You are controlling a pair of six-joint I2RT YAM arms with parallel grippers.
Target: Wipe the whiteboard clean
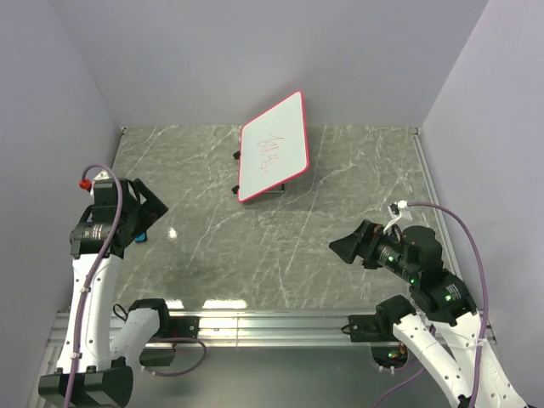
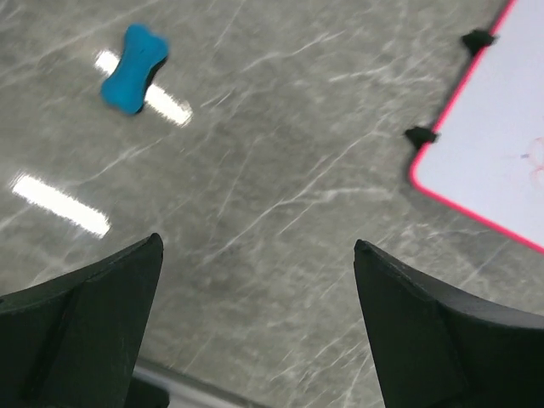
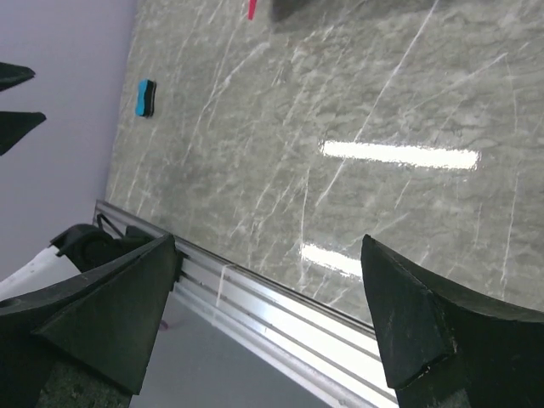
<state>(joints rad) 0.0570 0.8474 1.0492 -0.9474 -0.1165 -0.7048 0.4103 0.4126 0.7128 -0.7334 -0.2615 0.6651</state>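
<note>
Whiteboard is noted at far centre of table, red scribbles unerased, long axis near-left to far-right. Blue eraser is found just ahead of left gripper, the nearer arm. Left gripper and right gripper are both held apart, empty.

Hovering on the left arm with jaws wide apart, nothing between; same on the right arm, jaws spread.

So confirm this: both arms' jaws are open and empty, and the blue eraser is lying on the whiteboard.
Not quite. The blue eraser lies on the bare table, well apart from the whiteboard, as the left wrist view shows. The rest holds: both arms' jaws are open and empty.
</note>
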